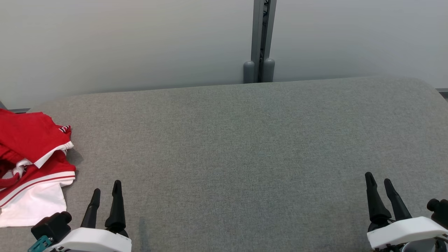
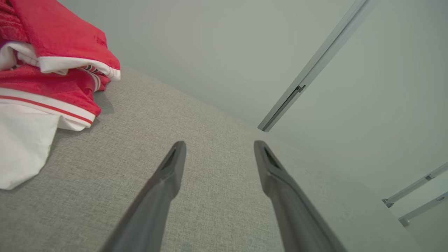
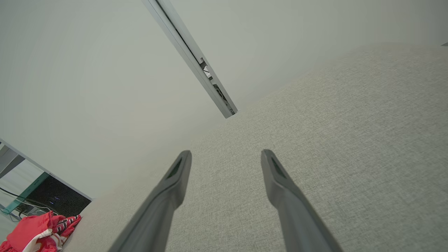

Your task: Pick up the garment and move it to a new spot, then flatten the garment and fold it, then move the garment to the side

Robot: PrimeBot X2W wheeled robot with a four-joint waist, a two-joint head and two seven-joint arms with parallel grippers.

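A crumpled red and white garment (image 1: 31, 164) lies in a heap at the far left edge of the grey fabric table (image 1: 245, 150). In the left wrist view the garment (image 2: 49, 84) fills the upper left corner; the right wrist view catches the garment (image 3: 38, 232) small at the bottom left. My left gripper (image 1: 106, 189) stands open at the lower left, just right of the garment and apart from it, nothing between its fingers (image 2: 171, 168). At the lower right, far from the cloth, my right gripper (image 1: 379, 180) is open and holds nothing.
A pale wall (image 1: 140, 42) runs behind the table, with a grey vertical rail (image 1: 260, 42) at its middle. The table's rounded back corners show at left and right. Broad bare grey cloth lies between the two grippers.
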